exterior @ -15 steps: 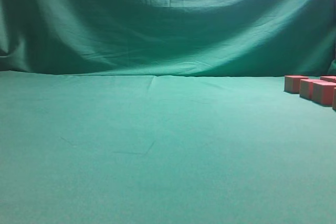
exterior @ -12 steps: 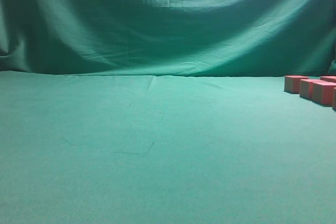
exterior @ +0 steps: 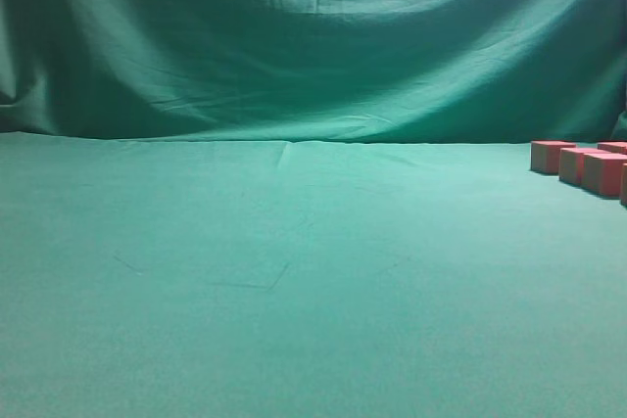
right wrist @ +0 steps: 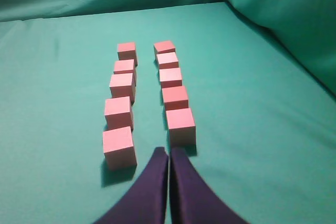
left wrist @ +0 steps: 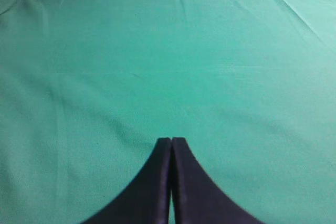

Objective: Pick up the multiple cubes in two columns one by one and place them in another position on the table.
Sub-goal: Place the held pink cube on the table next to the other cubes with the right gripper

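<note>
Surface: broad teal-green cloth-covered table (exterior: 294, 281), slightly wrinkled | objects: small reddish-pink cubes with tan sides (exterior: 585, 165), clustered at 3 o'clock, right edge | background: draped green cloth backdrop (exterior: 313, 46), 12 o'clock

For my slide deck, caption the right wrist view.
Shut right gripper above ten pink cubes in two columns of five on the green table.

10 cubes (right wrist: 126, 85) in 2 columns of 5; 2 grippers (right wrist: 168, 152).
</note>
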Tool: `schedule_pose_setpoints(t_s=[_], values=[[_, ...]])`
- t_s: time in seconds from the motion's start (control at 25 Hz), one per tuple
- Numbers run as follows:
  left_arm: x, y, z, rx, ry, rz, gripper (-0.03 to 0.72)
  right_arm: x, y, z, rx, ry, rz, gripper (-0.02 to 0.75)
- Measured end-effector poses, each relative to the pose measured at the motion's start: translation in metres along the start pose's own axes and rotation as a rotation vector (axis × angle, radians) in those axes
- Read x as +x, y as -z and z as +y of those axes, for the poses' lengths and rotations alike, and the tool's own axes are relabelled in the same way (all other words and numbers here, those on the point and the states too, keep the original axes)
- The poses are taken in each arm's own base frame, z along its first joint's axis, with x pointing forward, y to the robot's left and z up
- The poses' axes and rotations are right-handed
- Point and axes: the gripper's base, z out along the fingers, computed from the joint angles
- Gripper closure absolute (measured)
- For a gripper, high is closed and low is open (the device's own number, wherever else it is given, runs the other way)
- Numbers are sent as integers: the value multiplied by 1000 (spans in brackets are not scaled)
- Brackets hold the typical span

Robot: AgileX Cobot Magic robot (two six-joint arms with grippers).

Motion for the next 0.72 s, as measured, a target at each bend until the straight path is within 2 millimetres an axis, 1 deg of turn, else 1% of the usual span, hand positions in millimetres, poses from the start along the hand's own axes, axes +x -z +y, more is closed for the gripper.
schedule_pose_setpoints(t_s=[0.72], values=[[0,0,0,0,0,0,688,0,0,0,0,0,0,738]])
